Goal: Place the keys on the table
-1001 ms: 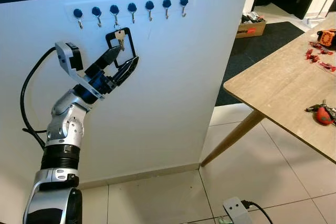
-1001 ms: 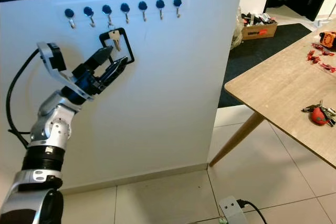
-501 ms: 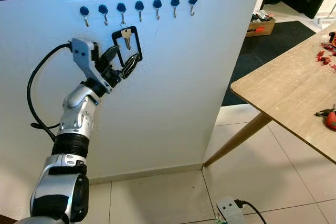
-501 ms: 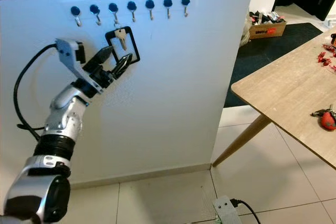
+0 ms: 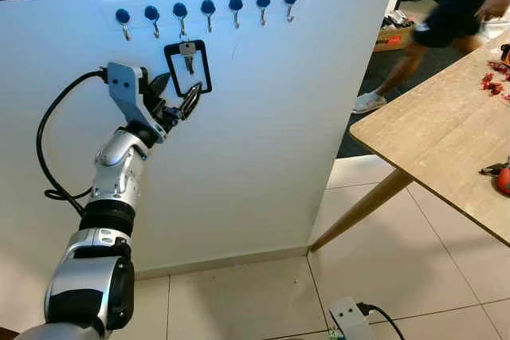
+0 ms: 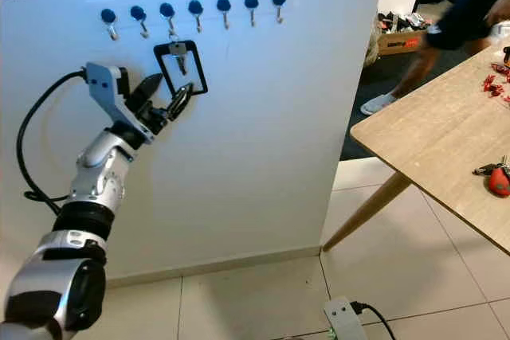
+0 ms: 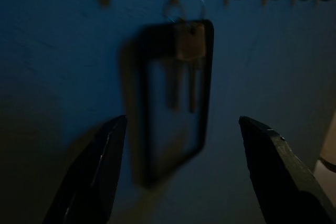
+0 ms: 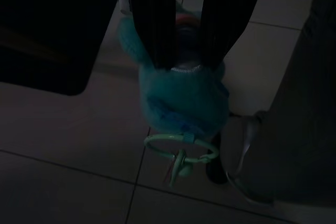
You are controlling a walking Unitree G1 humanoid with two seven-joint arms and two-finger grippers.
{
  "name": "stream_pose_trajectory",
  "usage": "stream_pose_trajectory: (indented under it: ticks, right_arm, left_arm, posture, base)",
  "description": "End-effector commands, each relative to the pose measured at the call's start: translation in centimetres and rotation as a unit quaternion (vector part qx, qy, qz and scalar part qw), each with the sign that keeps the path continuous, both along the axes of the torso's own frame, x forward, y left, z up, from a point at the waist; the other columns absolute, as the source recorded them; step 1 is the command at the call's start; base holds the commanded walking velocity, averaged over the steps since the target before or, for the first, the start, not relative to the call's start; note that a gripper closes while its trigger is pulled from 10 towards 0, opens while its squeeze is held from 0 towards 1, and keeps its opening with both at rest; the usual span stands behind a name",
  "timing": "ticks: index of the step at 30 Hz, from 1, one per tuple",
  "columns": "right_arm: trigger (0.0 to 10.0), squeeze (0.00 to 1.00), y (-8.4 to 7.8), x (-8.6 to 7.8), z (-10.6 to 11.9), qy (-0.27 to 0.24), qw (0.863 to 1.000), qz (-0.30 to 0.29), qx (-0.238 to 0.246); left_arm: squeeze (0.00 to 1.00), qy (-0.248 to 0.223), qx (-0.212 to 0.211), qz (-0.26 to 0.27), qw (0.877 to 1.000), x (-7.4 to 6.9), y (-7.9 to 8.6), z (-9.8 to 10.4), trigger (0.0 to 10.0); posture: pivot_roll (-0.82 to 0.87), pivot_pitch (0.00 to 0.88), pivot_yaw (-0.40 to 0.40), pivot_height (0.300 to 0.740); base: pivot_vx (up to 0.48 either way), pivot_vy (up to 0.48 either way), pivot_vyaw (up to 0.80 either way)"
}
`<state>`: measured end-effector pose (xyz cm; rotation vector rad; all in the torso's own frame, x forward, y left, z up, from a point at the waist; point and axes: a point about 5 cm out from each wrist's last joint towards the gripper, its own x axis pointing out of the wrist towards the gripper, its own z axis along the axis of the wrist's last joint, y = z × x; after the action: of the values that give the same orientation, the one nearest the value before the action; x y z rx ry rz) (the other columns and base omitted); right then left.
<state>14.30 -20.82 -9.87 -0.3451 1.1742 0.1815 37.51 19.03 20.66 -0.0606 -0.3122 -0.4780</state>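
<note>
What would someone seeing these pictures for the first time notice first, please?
The eye goes first to the left gripper, raised against the white wall with its fingers spread just below the keys, which hang with a black rectangular tag from the third hook of a row of blue-knobbed hooks. To the right, the corner of a wooden table juts in, and a blurred person walks past behind it.

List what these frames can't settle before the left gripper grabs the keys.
- Keys: left wrist view is dark and blurred; how many there are is unclear.
- Red items on the table: too small, cut by the picture's edge.
- Person: motion-blurred, cropped at the top.
- Teal fuzzy thing in the right gripper: dim; identity unclear.
</note>
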Motion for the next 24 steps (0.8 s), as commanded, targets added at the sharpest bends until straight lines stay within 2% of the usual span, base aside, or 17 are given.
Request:
stream_pose_trajectory:
  ticks: [1, 2, 4, 6, 12, 19, 24]
  right_arm:
    - [10.0, 0.00, -0.1, -0.4, -0.1, 0.006, 1.000, 0.002, 0.000]
    - [10.0, 0.00, -0.3, -0.7, -0.2, 0.008, 1.000, 0.002, -0.001]
    - [10.0, 0.00, -0.4, -0.8, -0.2, 0.009, 1.000, 0.003, -0.002]
    - [10.0, 0.00, -0.6, -1.1, -0.2, 0.011, 1.000, 0.004, -0.003]
    - [10.0, 0.00, -0.8, -1.3, -0.3, 0.013, 1.000, 0.007, -0.003]
    - [10.0, 0.00, -0.8, -1.4, -0.3, 0.013, 1.000, 0.009, -0.004]
    - [10.0, 0.00, -0.3, -1.2, -0.3, 0.011, 1.000, 0.009, -0.001]
  left_arm:
    - [0.00, -0.004, 0.008, 0.016, 1.000, 0.0, 1.0, 0.3, 10.0]
    - [0.00, -0.008, -0.002, 0.020, 1.000, -0.2, 1.8, 0.3, 10.0]
    - [0.00, -0.008, -0.004, 0.023, 1.000, -0.3, 2.1, 0.2, 10.0]
    - [0.00, -0.008, -0.004, 0.040, 0.999, -0.6, 3.3, 0.0, 10.0]
    - [0.00, -0.010, -0.007, 0.044, 0.999, -0.8, 4.0, -0.2, 10.0]
    - [0.00, -0.007, -0.012, 0.010, 1.000, -0.8, 2.9, -0.4, 10.0]
    - [0.00, 0.000, -0.022, -0.018, 1.000, -0.5, 1.4, -0.7, 10.0]
  posture:
    - [-0.13, 0.063, 0.080, 0.740]
    - [-0.14, 0.061, 0.081, 0.740]
    - [-0.14, 0.061, 0.081, 0.740]
    - [-0.14, 0.061, 0.081, 0.740]
    - [-0.13, 0.058, 0.077, 0.740]
    - [-0.13, 0.054, 0.079, 0.740]
    - [-0.13, 0.057, 0.082, 0.740]
  base:
    - [0.000, 0.000, 0.00]
    - [0.000, 0.000, 0.00]
    - [0.000, 0.000, 0.00]
    - [0.000, 0.000, 0.00]
    - [0.000, 0.000, 0.00]
    - [0.000, 0.000, 0.00]
    - [0.000, 0.000, 0.00]
